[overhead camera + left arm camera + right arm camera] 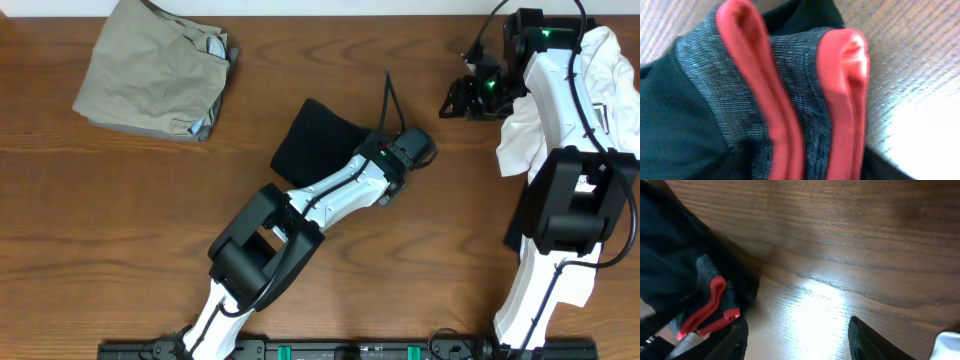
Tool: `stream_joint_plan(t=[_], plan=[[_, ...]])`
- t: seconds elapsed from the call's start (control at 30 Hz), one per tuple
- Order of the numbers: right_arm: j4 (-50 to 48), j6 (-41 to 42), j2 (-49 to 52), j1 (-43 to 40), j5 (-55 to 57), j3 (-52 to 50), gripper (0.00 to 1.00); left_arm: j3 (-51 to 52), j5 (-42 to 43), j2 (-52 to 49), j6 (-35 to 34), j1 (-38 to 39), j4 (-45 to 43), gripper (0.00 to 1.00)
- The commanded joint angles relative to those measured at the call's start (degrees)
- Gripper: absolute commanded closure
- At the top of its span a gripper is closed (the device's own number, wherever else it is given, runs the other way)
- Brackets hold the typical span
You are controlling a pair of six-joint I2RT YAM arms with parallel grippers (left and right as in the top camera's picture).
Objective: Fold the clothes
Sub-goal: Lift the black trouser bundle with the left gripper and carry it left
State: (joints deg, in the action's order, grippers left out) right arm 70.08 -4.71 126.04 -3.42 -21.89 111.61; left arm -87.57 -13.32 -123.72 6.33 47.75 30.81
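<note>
- Left fingers point(400, 153): hidden under my own wrist housing from overhead and blurred at the bottom edge of the left wrist view. They are still spread but closing, not yet pinching cloth.
- The left wrist view is filled, out of focus, by the grey waistband point(790, 75) with its two red-orange edge folds. Black cloth lies to its left, and pale wood grain shows down the right side and at the top-left corner.
- Black trousers point(315, 138): a compact folded bundle at mid-worktop. The right end runs beneath my left forearm and wrist, so that end cannot be made out from overhead.
- Right fingers point(462, 98): spread, with bare wood between them in the right wrist view and nothing held. They sit toward the far right of the worktop, apart from the trousers.
- Right wrist view, left edge: black cloth with a grey patch and a red-orange stripe, cut off by the frame. Below it is a small metal-looking part I cannot identify.
- White cloth point(520, 140): crumpled at the right and largely covered by my right arm, so its face is hidden.
- Khaki garment point(150, 65): folded, at the far-left corner, well apart from the trousers.
- Writing: none sharp enough to read on any item.
- Worktop point(120, 220): brown wood grain, with a bright glare patch in the right wrist view. The room beyond it is out of frame.
</note>
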Motion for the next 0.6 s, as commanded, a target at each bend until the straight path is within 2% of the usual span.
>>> stream_joint_plan(t=[0.0,0.07,0.1,0.37,0.57], plan=[[0.17,-1.22,-2.10,-0.11,-0.57,1.20,0.38,-0.20,1.07,-2.51,0.83,-0.09,0.15,0.69],[0.20,-1.42,-2.10,-0.11,-0.57,1.20,0.38,-0.20,1.03,-2.51,1.60,-0.09,0.13,0.90],[0.20,-1.46,-2.10,-0.11,-0.59,1.20,0.38,-0.20,0.70,-2.51,1.57,-0.11,0.17,0.94],[0.20,-1.79,-2.10,-0.15,-0.42,1.20,0.38,-1.11,-10.38,1.42,1.29,-2.82,2.67,0.94],[0.20,-1.79,-2.10,-0.15,-0.44,1.20,0.38,-2.91,-11.82,9.03,1.36,-10.54,2.97,0.94]])
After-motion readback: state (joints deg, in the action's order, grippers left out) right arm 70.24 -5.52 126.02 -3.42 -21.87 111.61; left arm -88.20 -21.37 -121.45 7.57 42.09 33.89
